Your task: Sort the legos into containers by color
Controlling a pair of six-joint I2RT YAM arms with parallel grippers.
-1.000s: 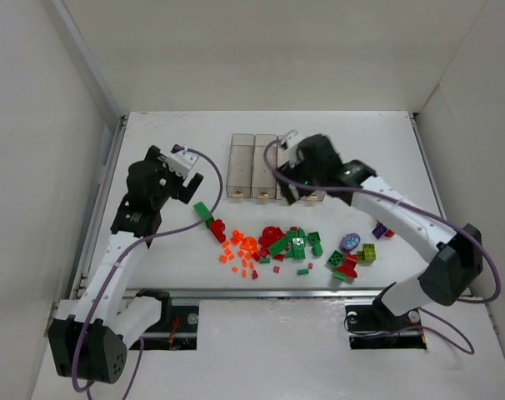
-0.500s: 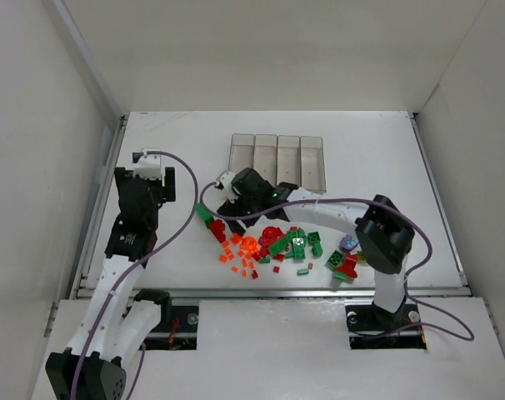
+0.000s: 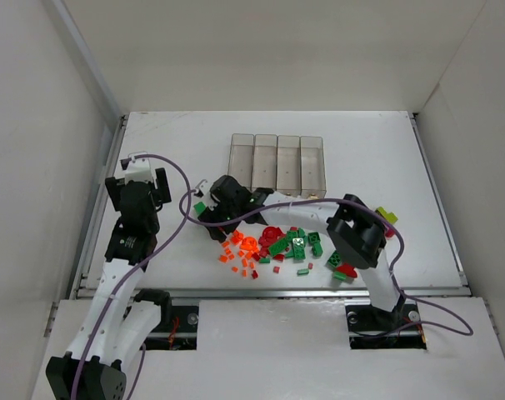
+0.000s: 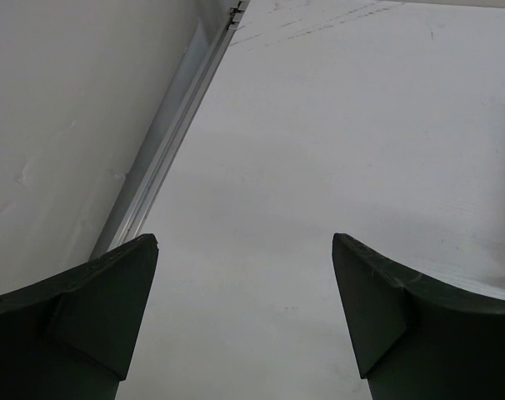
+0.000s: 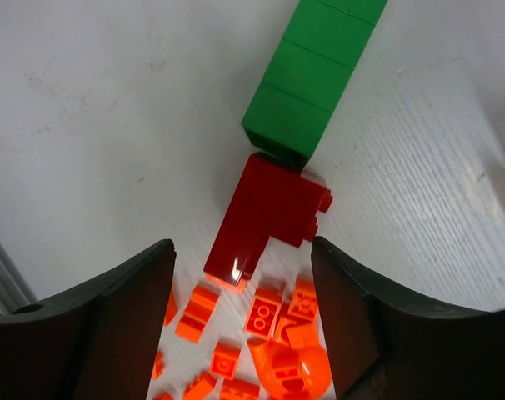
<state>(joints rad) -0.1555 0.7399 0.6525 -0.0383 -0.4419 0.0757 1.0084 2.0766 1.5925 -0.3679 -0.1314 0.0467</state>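
On your right gripper the fingers stand apart, a glossy red brick lying between their tips, butted against a long green brick beyond, small studded orange bits nearer; left gripper likewise apart, over matte white table.

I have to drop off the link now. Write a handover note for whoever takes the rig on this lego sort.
Left gripper: open and empty, over bare table at the left, away from the legos.
Right gripper: open, holding nothing, low over the left end of the pile. The near end of a red brick lies between its fingers, a green brick lies beyond it, and orange bits are just nearer.
All the legos lie loose on the table in front of the containers.
Done: nothing; no coloured piece shows in any of the four bins.
Left: every colour.
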